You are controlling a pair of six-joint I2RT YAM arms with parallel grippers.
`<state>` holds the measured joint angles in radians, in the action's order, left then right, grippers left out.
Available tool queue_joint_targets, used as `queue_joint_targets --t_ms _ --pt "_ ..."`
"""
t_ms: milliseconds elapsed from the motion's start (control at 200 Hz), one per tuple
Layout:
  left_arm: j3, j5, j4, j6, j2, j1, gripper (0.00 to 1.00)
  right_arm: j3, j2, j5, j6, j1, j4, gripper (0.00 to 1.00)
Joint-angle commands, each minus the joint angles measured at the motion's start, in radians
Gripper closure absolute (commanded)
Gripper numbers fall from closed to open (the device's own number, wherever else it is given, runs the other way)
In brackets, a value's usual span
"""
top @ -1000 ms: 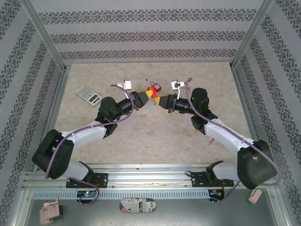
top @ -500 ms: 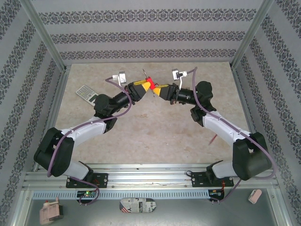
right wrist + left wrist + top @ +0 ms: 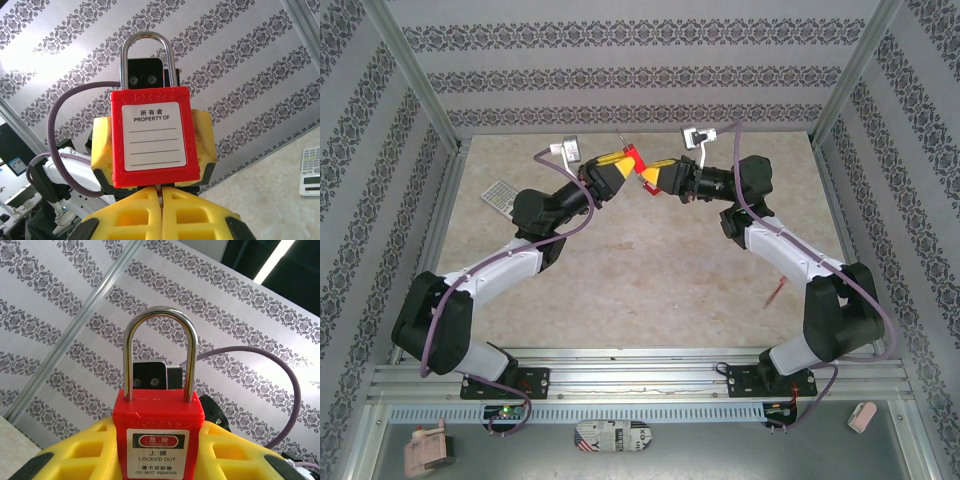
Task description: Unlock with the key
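We see a red padlock (image 3: 640, 168), held up above the far middle of the counter (image 3: 650, 280) between two raised arms. The left hand (image 3: 616, 160) clamps its two yellow fingers (image 3: 75, 452) on either side of the padlock's body. The single steel shackle (image 3: 160, 315) stands upright with both legs seated in the body.

The right hand (image 3: 658, 175) meets the padlock from the opposite side. Its two yellow fingers (image 3: 200, 215) are pressed together just under the body. They pinch a thin sliver at their seam, apparently the key (image 3: 160, 189), though most of it is hidden.

The face seen from the left wrist carries one white label. It has a red "DANGER" oval with Chinese characters, then "LOCKED OUT" and "DO NOT REMOVE". The face seen from the right wrist carries a second white label. This one reads "PROPERTY OF" under Chinese characters, above four blank lines. A word is embossed along the top of the body, but it is too faint for us to read.

One calculator (image 3: 500, 192) lies on the counter at the far left. One thin red stick (image 3: 775, 292) lies at the right, well apart from the padlock.
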<state>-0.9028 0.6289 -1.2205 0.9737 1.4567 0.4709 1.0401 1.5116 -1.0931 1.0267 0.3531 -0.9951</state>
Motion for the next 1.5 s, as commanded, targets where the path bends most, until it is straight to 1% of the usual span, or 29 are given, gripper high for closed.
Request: queue_joint_targets --t_ms 0,105,185,260,315,370,575,635,739,829,909,1004,1124,1244,1354,1499 --pt "-0.042 0.352 -0.126 0.028 -0.015 0.083 1.0 0.028 0.061 0.216 0.024 -0.026 0.073 1.0" --pt "-0.042 0.341 -0.116 0.03 0.009 0.083 1.0 0.029 0.061 0.204 0.016 -0.024 0.085 1.0" --pt "-0.037 0.321 -0.057 0.003 0.012 0.083 1.0 0.023 0.059 0.201 0.014 -0.023 0.088 1.0" --pt "-0.026 0.301 -0.014 -0.025 0.008 0.083 1.0 0.015 0.053 0.199 0.004 -0.025 0.101 0.89" --pt "-0.023 0.29 0.049 -0.06 -0.002 0.083 1.0 0.009 0.043 0.197 -0.008 -0.026 0.113 0.82" --pt "-0.017 0.274 0.095 -0.09 -0.015 0.083 1.0 0.005 0.035 0.203 -0.022 -0.029 0.141 0.77" --pt "-0.016 0.253 0.312 -0.206 -0.063 0.075 1.0 -0.035 -0.012 0.211 -0.054 -0.062 0.211 0.51" --pt "-0.016 0.24 0.411 -0.258 -0.087 0.07 1.0 -0.055 -0.042 0.213 -0.083 -0.074 0.246 0.41" --pt "-0.035 0.21 0.625 -0.376 -0.133 0.067 1.0 -0.082 -0.11 0.22 -0.18 -0.088 0.406 0.29" --pt "-0.063 0.171 0.82 -0.484 -0.17 0.064 1.0 -0.104 -0.182 0.234 -0.266 -0.102 0.536 0.24" --pt "-0.09 0.119 0.988 -0.578 -0.196 0.064 1.0 -0.114 -0.244 0.233 -0.309 -0.117 0.624 0.19" --pt "-0.113 0.07 1.114 -0.639 -0.216 0.064 1.0 -0.091 -0.287 0.237 -0.368 -0.123 0.748 0.18" --pt "-0.122 0.034 1.161 -0.661 -0.221 0.066 1.0 -0.046 -0.29 0.261 -0.441 -0.107 0.875 0.17" --pt "-0.144 -0.025 1.241 -0.707 -0.21 0.076 1.0 0.015 -0.275 0.312 -0.496 -0.057 0.984 0.17" --pt "-0.154 -0.068 1.278 -0.727 -0.197 0.09 1.0 0.084 -0.235 0.386 -0.573 0.019 1.105 0.22" --pt "-0.151 -0.092 1.289 -0.738 -0.179 0.103 1.0 0.116 -0.203 0.427 -0.595 0.086 1.14 0.33"
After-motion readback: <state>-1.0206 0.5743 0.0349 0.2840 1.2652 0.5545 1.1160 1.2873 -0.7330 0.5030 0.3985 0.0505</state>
